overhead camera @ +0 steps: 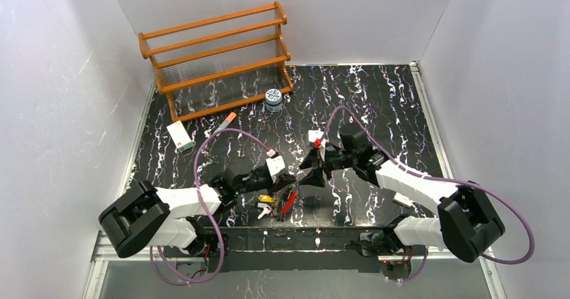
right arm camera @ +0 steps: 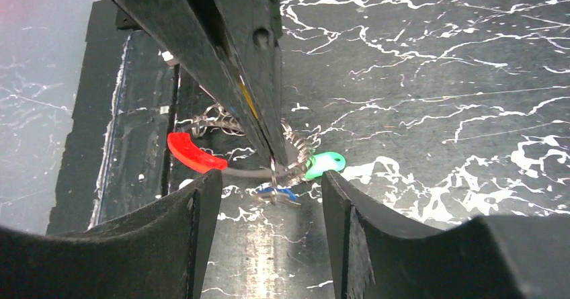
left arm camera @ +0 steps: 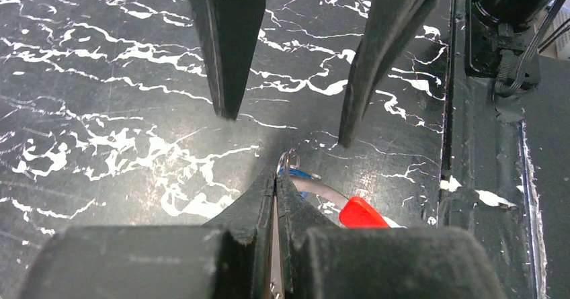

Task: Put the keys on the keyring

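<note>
R gripper [right arm camera: 270, 179] spread; L gripper [right arm camera: 272, 159] pinching 1 keyring [right arm camera: 191, 156]; 1 green key [right arm camera: 324, 163], 1 blue key [right arm camera: 277, 193] beside.

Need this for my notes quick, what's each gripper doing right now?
Left gripper: closed, pinching the keyring.
Right gripper: open, holding nothing.

Even overhead light casts soft shadows and pale glare on the table [right arm camera: 437, 77] (close foreground blurred).
</note>
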{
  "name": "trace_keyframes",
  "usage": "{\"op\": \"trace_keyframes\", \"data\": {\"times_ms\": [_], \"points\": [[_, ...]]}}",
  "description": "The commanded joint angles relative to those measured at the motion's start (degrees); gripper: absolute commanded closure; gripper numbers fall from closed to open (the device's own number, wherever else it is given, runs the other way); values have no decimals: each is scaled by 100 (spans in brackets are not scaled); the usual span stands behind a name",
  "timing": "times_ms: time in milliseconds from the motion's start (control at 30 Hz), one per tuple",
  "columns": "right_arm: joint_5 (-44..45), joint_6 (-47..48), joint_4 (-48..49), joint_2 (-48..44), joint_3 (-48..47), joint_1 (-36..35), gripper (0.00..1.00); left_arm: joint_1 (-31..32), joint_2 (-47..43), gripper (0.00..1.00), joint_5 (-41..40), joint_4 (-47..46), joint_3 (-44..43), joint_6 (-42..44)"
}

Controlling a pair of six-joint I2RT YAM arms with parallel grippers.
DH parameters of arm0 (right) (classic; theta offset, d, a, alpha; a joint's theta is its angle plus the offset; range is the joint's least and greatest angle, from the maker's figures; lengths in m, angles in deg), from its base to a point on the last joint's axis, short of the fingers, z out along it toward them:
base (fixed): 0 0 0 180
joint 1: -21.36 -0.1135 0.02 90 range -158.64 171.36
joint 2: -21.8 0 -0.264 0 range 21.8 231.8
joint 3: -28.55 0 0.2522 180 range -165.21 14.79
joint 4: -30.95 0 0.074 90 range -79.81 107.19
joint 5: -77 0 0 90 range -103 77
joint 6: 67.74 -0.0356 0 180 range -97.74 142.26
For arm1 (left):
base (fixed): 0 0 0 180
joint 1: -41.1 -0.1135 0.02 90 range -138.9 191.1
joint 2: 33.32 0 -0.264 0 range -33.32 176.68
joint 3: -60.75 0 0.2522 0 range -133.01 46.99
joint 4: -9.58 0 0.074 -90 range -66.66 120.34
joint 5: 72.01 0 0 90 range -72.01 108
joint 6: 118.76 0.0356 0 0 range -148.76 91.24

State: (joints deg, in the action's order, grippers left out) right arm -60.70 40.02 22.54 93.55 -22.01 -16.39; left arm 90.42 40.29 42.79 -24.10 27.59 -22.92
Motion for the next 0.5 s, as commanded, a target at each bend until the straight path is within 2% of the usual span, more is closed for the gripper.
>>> {"op": "trace_keyframes", "data": {"times_ms": [0,200,333,467], "points": [[-253,-803,1295,-241,391,233,35,25,-376,100,-421,-757,348,-387],[-727,-1518,2509,-447,953,637,42,25,-478,100,-354,-1646,696,-675],[-1012,-1592,2638,-395,1028,734,50,25,-440,100,-310,-1945,765,-822],[-1275,-1636,2654,-237,976,739,51,25,-392,100,-315,-2073,788,-857]]}}
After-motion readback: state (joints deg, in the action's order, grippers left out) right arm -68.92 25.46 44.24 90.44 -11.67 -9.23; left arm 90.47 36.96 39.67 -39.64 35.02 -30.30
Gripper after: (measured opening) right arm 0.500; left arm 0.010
